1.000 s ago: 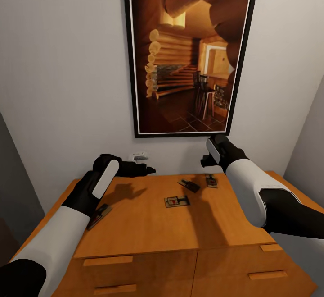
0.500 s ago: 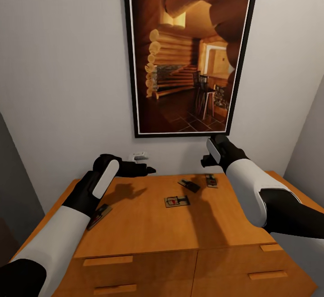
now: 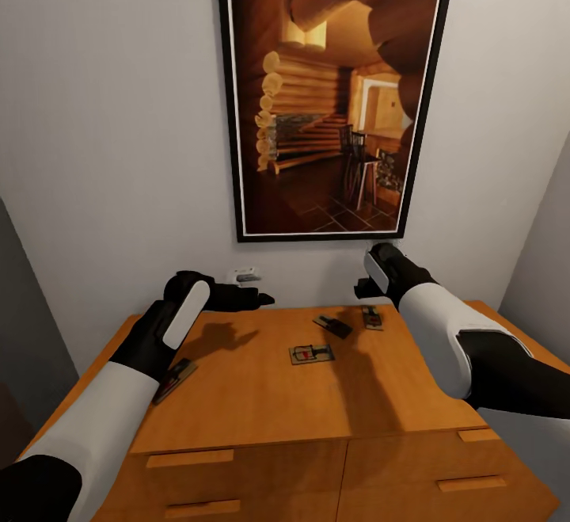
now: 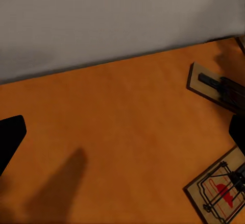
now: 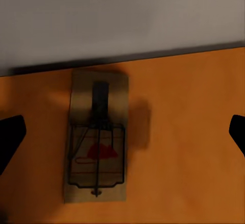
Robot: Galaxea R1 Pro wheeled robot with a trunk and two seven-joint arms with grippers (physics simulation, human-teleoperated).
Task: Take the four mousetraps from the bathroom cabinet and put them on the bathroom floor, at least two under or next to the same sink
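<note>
1. Nearest: drawer fronts of the cabinet (image 3: 261, 395) with slim bar handles (image 3: 190, 457); both white-and-black arms reaching forward over its orange-brown top.
2. Lying by the top's left edge, partly tucked under the left forearm: one mousetrap (image 3: 176, 378).
3. Hovering above the top's left rear: left gripper (image 3: 257, 299), fingers pointing right. Spread wide, judging by the left wrist view, where dark fingertips (image 4: 11, 138) sit at opposite edges.
4. Mid-top: a pale central trap (image 3: 311, 354) with a red patch; farther back, a darker trap (image 3: 332, 325).
5. Near the back edge: rear trap (image 3: 372, 318), with the right gripper (image 3: 368, 284) poised above it, pointing down. Spread wide too in the right wrist view, trap (image 5: 97, 141) lying between the tips, untouched.
6. No readable writing anywhere.
7. Farthest: grey wall (image 3: 111, 126), a framed log-cabin picture (image 3: 332, 94), a small white wall fitting (image 3: 247, 275).
</note>
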